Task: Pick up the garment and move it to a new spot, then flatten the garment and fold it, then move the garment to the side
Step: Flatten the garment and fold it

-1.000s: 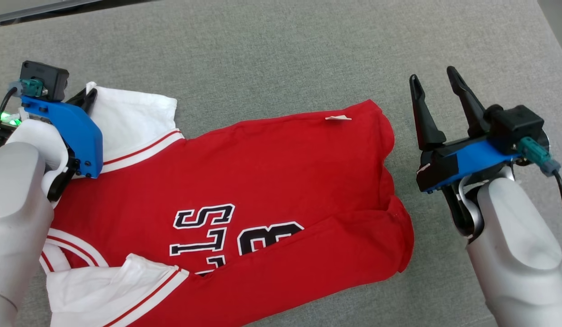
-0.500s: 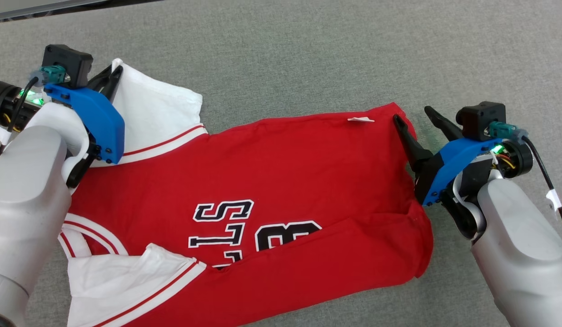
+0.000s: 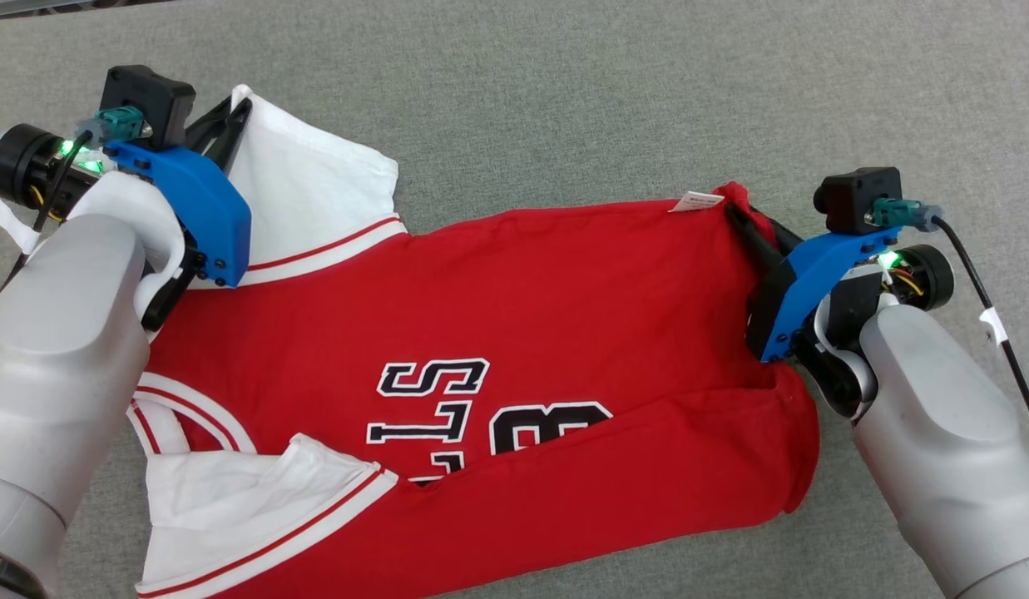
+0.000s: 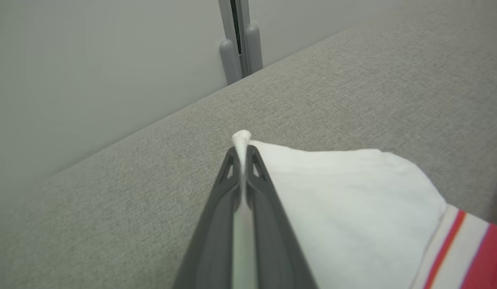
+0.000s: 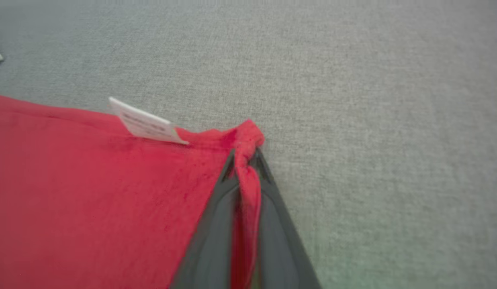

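The place looks like a plain indoor test room or lab, though it is hard to say for sure. The worktop (image 3: 564, 100) is covered with grey woven fabric, behind it stands a bare pale wall (image 4: 91, 80), and a grey upright rail (image 4: 239, 40) runs up that wall.

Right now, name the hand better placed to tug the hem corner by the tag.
Right: the right hand grips the red hem corner of the garment beside the tag; the left hand pinches its white sleeve.

Left claw (image 3: 235, 112) pinches garment (image 3: 522, 316) at white sleeve (image 3: 314, 191); right claw (image 3: 751, 223) grips red hem (image 3: 734, 194).
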